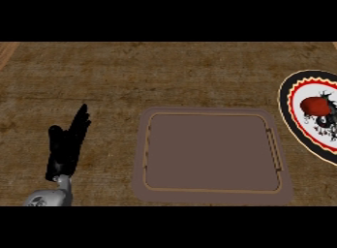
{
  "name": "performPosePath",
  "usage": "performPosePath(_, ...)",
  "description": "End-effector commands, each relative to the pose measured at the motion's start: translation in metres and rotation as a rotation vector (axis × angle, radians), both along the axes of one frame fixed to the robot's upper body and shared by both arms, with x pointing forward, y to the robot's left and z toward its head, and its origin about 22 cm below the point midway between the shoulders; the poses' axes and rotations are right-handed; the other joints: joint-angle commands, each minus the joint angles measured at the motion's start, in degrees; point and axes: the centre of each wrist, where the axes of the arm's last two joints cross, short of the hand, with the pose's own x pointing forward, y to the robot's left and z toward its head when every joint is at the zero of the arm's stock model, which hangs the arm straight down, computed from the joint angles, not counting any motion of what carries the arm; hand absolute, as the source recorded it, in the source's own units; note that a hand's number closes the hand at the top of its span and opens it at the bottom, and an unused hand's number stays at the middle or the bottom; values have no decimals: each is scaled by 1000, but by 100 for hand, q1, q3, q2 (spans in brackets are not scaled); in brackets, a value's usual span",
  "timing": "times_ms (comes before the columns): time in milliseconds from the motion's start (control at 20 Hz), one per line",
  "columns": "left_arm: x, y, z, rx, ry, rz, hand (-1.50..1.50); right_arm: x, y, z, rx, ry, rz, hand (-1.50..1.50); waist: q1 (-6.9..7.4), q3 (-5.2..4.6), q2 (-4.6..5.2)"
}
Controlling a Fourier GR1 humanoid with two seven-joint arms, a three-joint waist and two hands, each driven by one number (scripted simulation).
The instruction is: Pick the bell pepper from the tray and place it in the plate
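I see my left hand (66,143) at the view's lower left, resting w/ fingers straight up, released, holding nothing. Mid-desk (164,72) sits the brown tray (213,193), nothing on it. At far right the plate (293,104), cut by the edge, has the red bell pepper (314,105) lying on it. Right hand isn't in sight

The tray (213,154) sat near the middle of the surface (164,72), with the plate (300,123) well to its right at the view's edge. The bell pepper (315,105) lay on the plate, seemingly towards its far half, and the left hand (66,145) rested left of the tray, fingers up.
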Motion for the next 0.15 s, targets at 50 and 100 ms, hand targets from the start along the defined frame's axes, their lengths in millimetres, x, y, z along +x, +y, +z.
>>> performPosePath(50, -1, -9, -2, 0, 4, -17, 0, -3, 0, -4, -19, 31, -26, -150, 46, 8, 9)
performPosePath(100, 6, -4, 14, -3, -10, -19, 0, -3, -1, -1, -40, 9, -44, -150, 68, 15, 10)
